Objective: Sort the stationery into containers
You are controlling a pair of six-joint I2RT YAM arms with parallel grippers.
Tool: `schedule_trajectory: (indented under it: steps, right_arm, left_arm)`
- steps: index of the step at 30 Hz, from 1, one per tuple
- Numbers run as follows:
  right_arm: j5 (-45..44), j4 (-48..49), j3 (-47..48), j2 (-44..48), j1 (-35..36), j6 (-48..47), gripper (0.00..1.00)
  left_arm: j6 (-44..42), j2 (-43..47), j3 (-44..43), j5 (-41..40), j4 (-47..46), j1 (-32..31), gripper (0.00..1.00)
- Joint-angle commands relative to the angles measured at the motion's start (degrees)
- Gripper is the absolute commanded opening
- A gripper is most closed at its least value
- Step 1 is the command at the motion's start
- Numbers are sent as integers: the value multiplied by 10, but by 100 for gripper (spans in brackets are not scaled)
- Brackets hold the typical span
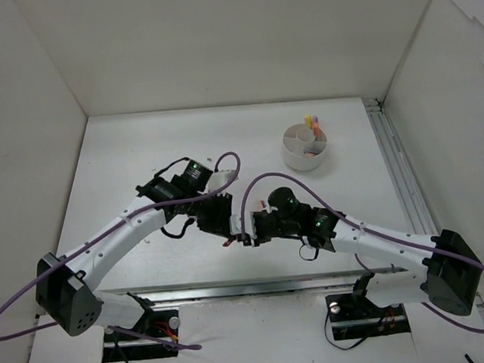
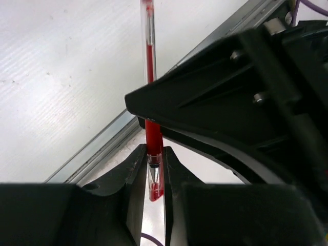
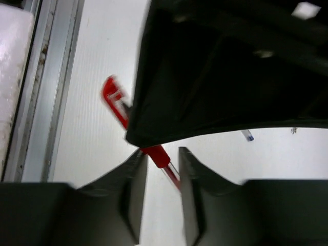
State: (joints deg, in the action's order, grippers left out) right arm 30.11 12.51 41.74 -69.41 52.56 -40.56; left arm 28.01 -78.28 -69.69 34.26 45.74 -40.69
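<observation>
Left arm stretched in toward the middle, my left gripper (image 2: pixel 154 151) clamped tight on the red pen (image 2: pixel 148 61), close to the metal rail (image 2: pixel 105 146) at the tabletop's (image 1: pixel 140 147) near edge. Right gripper (image 3: pixel 160 154) met it head-on, fingers apart, straddling that same pen. Far right, well apart, sat the white dish (image 1: pixel 293 156), markers (image 1: pixel 309 123) standing inside.
</observation>
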Motion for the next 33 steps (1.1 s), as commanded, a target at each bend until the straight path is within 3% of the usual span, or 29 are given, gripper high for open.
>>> schedule_trajectory:
  steps: [1, 4, 6, 7, 8, 9, 12, 19, 23, 27, 33]
  right_arm:
    - [11, 52, 25, -7, 4, 2, 19]
    - [0, 58, 21, -1, 7, 1, 0]
    - [-28, 66, 17, 9, 7, 4, 0]
    - [-36, 75, 12, 14, 7, 5, 0]
    - [-58, 81, 7, 22, 7, 7, 0]
    - [-67, 95, -2, 25, 7, 7, 0]
    - [-123, 109, -12, 32, 7, 9, 0]
    - [-151, 167, -38, 38, -39, 44, 0]
    - [-239, 262, -50, 24, -118, 119, 0]
    - [-377, 369, -25, -12, -198, 218, 0]
    - [-381, 392, 57, -98, -287, 266, 0]
  left_arm:
    - [-5, 30, -9, 54, -49, -3, 0]
    - [-5, 33, -2, 70, -66, -3, 0]
    - [-8, 39, -1, 72, -73, -3, 3]
    - [-10, 42, 0, 71, -80, -3, 11]
    - [-14, 49, 2, 66, -84, -3, 22]
    - [-17, 54, 1, 62, -86, -3, 58]
    - [-28, 77, -9, 23, -85, -3, 99]
    - [0, 206, 30, -122, -126, 39, 100]
    - [41, 291, 64, -293, -114, 87, 100]
    - [75, 297, 102, -327, -100, 147, 100]
    - [77, 234, 162, -274, -154, 219, 100]
